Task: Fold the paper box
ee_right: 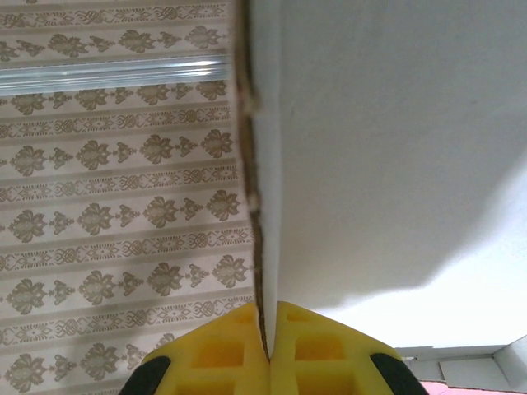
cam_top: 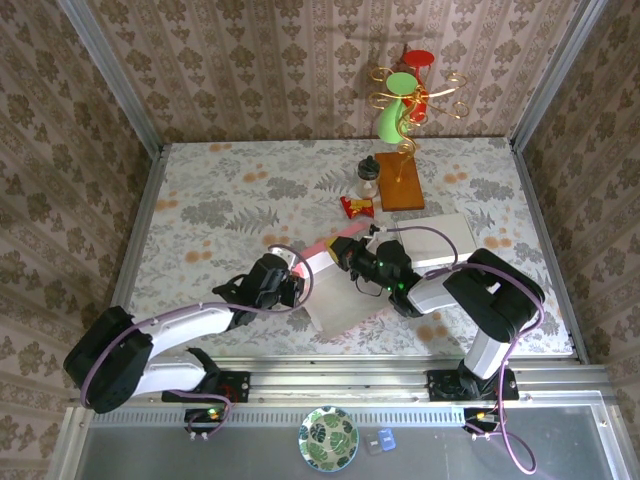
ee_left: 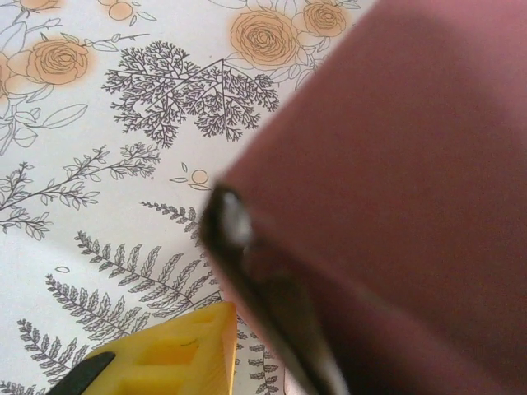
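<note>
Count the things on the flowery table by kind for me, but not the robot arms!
paper box: 1
white square card: 1
red snack packet: 1
small bottle: 1
orange wooden block with a wire stand: 1
Total: 5

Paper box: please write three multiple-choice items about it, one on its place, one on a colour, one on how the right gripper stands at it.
1. Where is the paper box in the top view?
A. between the left gripper and the right gripper
B. at the far left corner
C. beside the left arm's base

2. What colour is its face in the left wrist view?
A. green
B. pink
C. blue

3. How is the right gripper?
A. wide open
B. shut on nothing
C. shut on the box's edge

Answers: 1 A, the two grippers flank it; 2 B, pink card covers the right of that view; 3 C, both yellow fingers press the white card's edge.
</note>
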You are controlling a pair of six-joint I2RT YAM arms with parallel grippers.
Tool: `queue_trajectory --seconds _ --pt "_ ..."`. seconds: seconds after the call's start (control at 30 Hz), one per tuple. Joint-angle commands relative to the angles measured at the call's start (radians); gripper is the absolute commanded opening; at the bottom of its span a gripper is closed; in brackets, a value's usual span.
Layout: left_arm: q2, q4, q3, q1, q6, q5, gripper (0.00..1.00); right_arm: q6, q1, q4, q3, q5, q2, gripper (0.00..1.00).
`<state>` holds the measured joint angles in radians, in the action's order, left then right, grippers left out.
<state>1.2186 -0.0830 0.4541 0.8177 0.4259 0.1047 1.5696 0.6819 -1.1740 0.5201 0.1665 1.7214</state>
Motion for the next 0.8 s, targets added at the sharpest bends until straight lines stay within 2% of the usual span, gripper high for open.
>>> queue_trajectory --seconds 0.0,0.23,0.77 --pt "0.017 -0.030 0.028 0.003 0.010 0.050 0.28 -0.013 0.019 0.036 -0.019 0.008 0.001 0.00" --pt "0.063 -0.040 0.056 0.020 0.035 0.072 0.25 -0.010 0.025 0.057 -0.012 0.006 0.002 0.00" --pt "0.156 0.074 0.159 0.077 0.184 0.247 0.19 0.017 0.071 0.091 -0.014 -0.083 -0.034 0.00"
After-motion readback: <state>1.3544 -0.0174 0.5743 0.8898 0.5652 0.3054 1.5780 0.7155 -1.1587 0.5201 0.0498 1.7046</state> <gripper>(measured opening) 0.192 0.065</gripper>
